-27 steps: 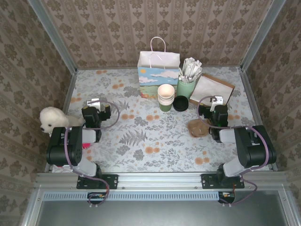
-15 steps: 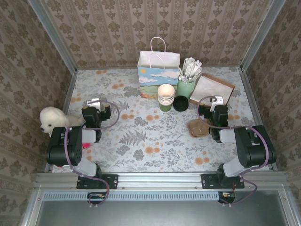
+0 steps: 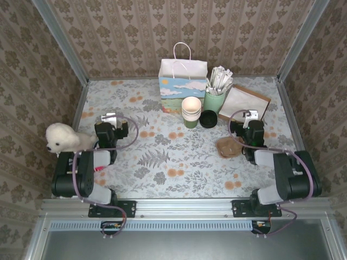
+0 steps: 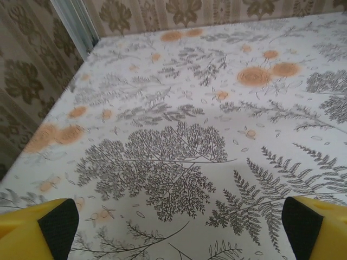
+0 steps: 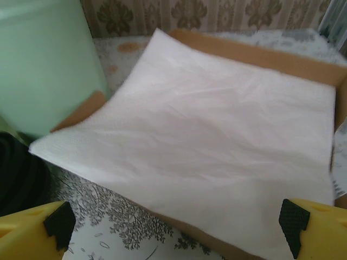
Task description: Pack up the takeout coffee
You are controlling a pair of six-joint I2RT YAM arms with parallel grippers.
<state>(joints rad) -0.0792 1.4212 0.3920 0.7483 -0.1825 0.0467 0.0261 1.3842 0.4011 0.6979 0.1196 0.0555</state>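
- From above, my left pincer [image 3: 110, 117] hangs spread wide and empty over the bench [image 3: 173, 157], which wears a flat cloth printed with grey ferns and orange blooms. A fluffy white plush toy [image 3: 62, 138] sits against my left arm.
- A stack of round black lids stands at the far middle of the bench. It is just right of the stack of lidless green cups [image 3: 191, 112] and in front of the pale-green holder [image 3: 214, 100] of white sticks. Behind them is a paper bag [image 3: 182, 81] painted with sky and fields.
- My right pincer [image 3: 249, 115] is equally wide and empty, near the brown tray [image 3: 256, 92]. A crumpled brown piece [image 3: 229, 147] lies beside my right arm.
- Left wrist view: my yellow fingers [image 4: 58, 222] with black pads stand far apart over bare cloth.
- Right wrist view: my fingers [image 5: 295, 225] are also spread. Ahead, a soft, creased white sheet [image 5: 206, 135] lies in the cardboard tray, with the smooth holder at upper left. The stack of black lids [image 5: 16, 173] is at the left edge.
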